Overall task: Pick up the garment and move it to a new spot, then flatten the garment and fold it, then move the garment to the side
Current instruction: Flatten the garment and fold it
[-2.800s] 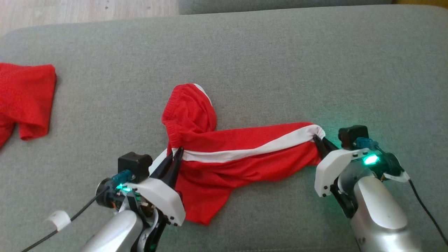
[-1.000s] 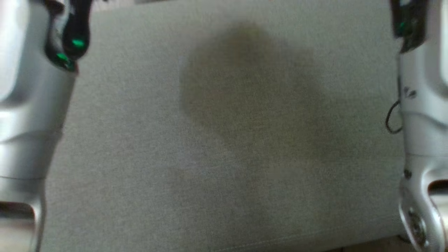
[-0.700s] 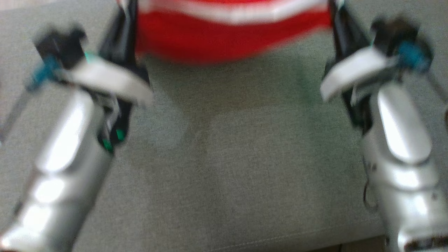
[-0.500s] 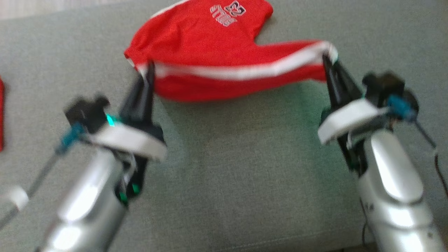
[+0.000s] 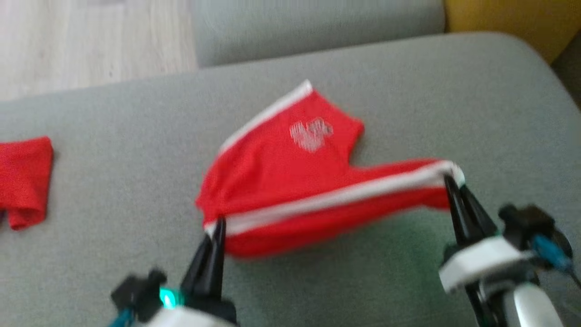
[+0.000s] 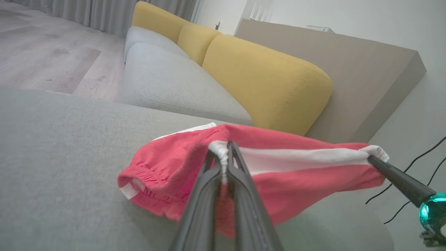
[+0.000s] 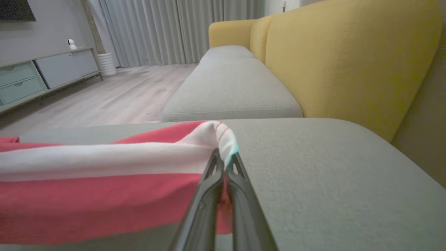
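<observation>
The garment (image 5: 290, 181) is a pair of red shorts with a white side stripe and a white print, stretched between my two grippers over the grey cushion (image 5: 136, 150). Its far leg rests on the cushion, while the near striped edge hangs lifted. My left gripper (image 5: 219, 223) is shut on the striped edge at its left end, seen close in the left wrist view on the garment (image 6: 296, 174). My right gripper (image 5: 448, 179) is shut on the stripe's right end; the right wrist view shows the garment (image 7: 87, 181) pinched at the fingertips (image 7: 223, 157).
A second red cloth (image 5: 25, 179) lies at the cushion's left edge. Another grey seat cushion (image 5: 317, 22) and a yellow backrest (image 5: 513, 20) lie beyond. Wooden floor (image 5: 91, 41) shows at the upper left. The cushion's right edge curves down near my right arm.
The head camera has swung a little, so the picture shifted. Both grippers kept hold of the garment, which went from bunched on the cushion to stretched out, its printed leg now spread flat.
</observation>
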`<state>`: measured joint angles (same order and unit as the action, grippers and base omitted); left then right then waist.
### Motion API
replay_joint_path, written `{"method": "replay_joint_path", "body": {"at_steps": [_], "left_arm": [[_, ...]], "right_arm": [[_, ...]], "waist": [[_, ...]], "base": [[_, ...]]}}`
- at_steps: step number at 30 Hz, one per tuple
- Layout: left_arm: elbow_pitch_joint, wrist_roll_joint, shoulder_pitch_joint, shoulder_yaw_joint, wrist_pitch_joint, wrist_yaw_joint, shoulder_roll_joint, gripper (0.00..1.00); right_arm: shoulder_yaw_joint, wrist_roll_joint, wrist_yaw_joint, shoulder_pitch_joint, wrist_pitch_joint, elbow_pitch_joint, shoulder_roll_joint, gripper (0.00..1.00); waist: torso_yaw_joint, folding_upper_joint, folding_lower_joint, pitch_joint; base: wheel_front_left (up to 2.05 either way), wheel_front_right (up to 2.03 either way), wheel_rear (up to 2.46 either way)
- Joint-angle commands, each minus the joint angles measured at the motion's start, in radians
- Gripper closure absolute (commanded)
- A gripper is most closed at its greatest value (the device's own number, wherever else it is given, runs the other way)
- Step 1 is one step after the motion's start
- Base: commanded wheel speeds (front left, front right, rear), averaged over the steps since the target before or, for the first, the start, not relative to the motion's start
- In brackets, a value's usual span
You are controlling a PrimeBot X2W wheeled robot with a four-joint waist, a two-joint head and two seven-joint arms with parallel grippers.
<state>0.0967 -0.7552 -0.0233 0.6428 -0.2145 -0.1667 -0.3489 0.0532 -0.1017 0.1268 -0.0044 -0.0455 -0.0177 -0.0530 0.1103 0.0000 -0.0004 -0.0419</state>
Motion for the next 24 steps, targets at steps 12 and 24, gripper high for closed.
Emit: {"method": "replay_joint_path", "body": {"at_steps": [12, 24], "left_arm": [[0.127, -0.070, 0.160, 0.026, 0.020, -0.061, 0.012, 1.00], [-0.061, -0.185, -0.039, -0.040, 0.077, -0.015, 0.115, 1.00]], "right_arm": [[-0.012, 0.007, 0.004, 0.134, -0.158, 0.249, 0.003, 1.00], [0.024, 0.002, 0.004, -0.197, -0.223, -0.045, -0.077, 1.00]], "waist": [[-0.065, 0.0000, 0.0004, 0.000], [-0.169, 0.0000, 0.0004, -0.103]], "base": [[0.00, 0.00, 0.00], [0.00, 0.00, 0.00]]}}
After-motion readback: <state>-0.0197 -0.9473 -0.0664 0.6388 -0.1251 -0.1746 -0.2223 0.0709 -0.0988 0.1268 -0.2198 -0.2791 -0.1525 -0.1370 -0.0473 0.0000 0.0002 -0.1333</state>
